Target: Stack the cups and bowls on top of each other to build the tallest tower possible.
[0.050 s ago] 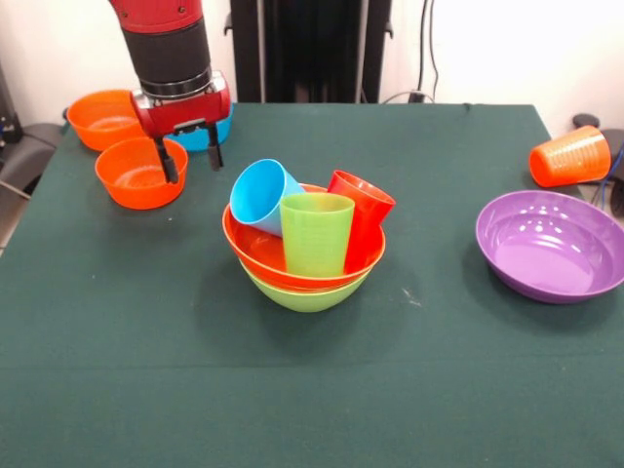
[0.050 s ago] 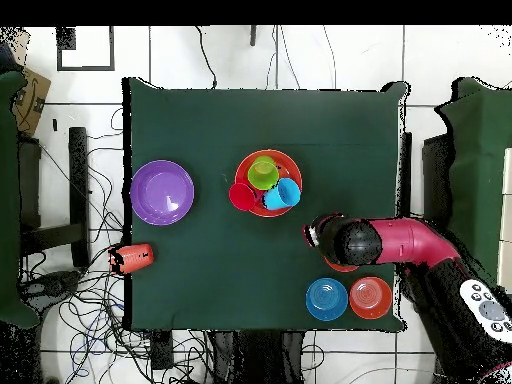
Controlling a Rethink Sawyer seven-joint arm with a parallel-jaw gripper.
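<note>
Front view: the gripper (image 1: 190,156) hangs with its fingers spread and empty, one fingertip over the near small orange bowl (image 1: 139,175); contact cannot be judged. That bowl looks light, stiff and glossy, so its thin rim is probably the best hold. The tower (image 1: 304,268) stands mid-counter (image 1: 117,331): an orange-red bowl (image 1: 258,253) nested in a lime green bowl (image 1: 304,294), holding light blue (image 1: 261,195), lime green (image 1: 316,232) and red cups (image 1: 365,213). The purple bowl (image 1: 551,246) is seen empty.
</note>
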